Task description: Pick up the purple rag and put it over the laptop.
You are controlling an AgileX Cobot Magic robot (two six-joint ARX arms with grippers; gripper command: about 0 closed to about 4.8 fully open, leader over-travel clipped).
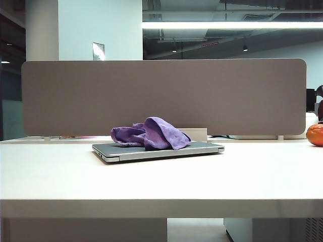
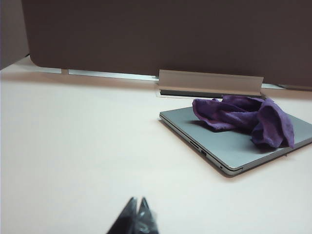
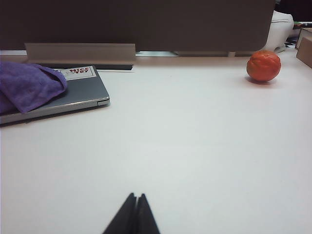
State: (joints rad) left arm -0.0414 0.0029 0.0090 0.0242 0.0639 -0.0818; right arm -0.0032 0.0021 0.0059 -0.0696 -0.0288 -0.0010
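The purple rag (image 1: 150, 134) lies crumpled in a heap on the closed silver-grey laptop (image 1: 166, 149) in the middle of the white table; part of the lid stays bare. The rag (image 2: 246, 118) and the laptop (image 2: 229, 146) also show in the left wrist view, well away from my left gripper (image 2: 138, 201), which is shut and holds nothing. In the right wrist view the rag (image 3: 27, 87) hangs over the laptop (image 3: 80, 90), which carries a sticker. My right gripper (image 3: 136, 196) is shut and empty, pulled back over bare table. Neither gripper appears in the exterior view.
A grey divider panel (image 1: 161, 96) stands along the table's far edge. An orange ball-like thing (image 3: 263, 66) rests at the far right near the panel, also in the exterior view (image 1: 316, 134). The table's front edge (image 1: 161, 206) runs close to the exterior camera.
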